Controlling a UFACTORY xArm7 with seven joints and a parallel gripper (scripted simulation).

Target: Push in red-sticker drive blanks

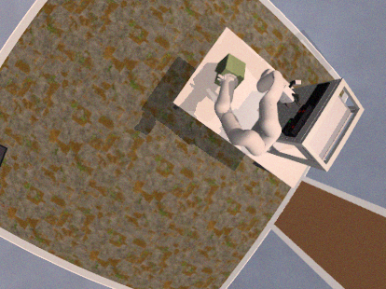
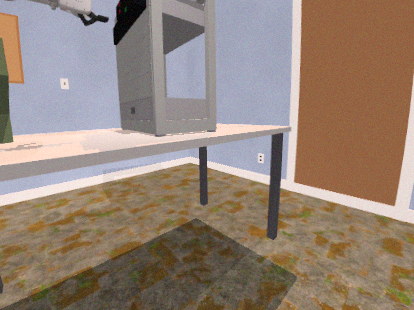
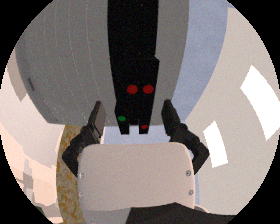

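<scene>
The grey open rack (image 1: pixel 322 121) (image 2: pixel 156 53) stands on the table (image 1: pixel 205 91) (image 2: pixel 150 143). The black storage chassis (image 1: pixel 305 107) (image 2: pixel 131 8) (image 3: pixel 133 28) sits at its top. In the wrist view, two blanks with red stickers (image 3: pixel 131 88) (image 3: pixel 148 88) show side by side. Below them are a green sticker (image 3: pixel 121 118) and another small red sticker (image 3: pixel 144 126). My gripper (image 1: pixel 295 90) (image 2: pixel 102 6) (image 3: pixel 133 106) is open and empty. It faces the chassis front with a short gap and touches nothing.
A green box (image 1: pixel 231 67) (image 2: pixel 4 103) stands on the table beside the arm's base, away from the rack. The rack is near the table's far end. A brown door panel (image 2: pixel 350 88) is on the wall to the right.
</scene>
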